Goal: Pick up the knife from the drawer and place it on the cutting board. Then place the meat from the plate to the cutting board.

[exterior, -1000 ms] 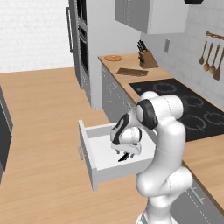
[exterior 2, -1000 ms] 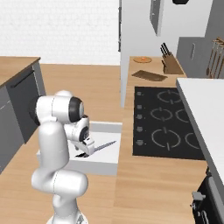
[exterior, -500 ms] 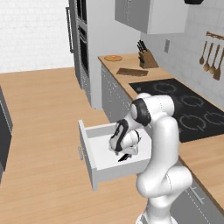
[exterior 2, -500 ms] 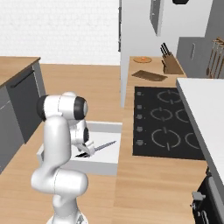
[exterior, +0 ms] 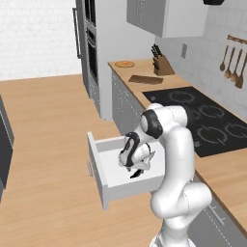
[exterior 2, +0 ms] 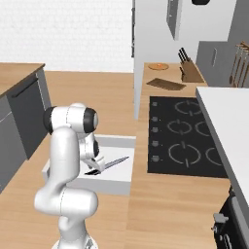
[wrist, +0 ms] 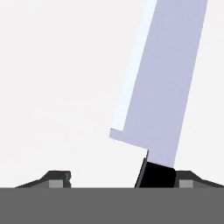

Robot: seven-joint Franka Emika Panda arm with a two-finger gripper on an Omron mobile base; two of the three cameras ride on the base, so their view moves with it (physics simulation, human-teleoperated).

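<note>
Reaching down into the open drawer point(exterior: 103, 169), the arm has its gripper point(exterior: 136, 170) low over the white floor, at about 8 o'clock from the hob point(exterior: 205, 120) in the left base view. In the hand view the knife point(wrist: 159, 83) lies between the two finger tips point(wrist: 59, 178), its black handle close against the tip at 5 o'clock and its silver blade running up toward 1 o'clock. The jaws stand apart around the handle; whether they press it I cannot tell. On the far counter, at 12 o'clock, sit the cutting board point(exterior: 145, 79), the plate point(exterior: 125, 64) and a knife block point(exterior: 162, 65).
</note>
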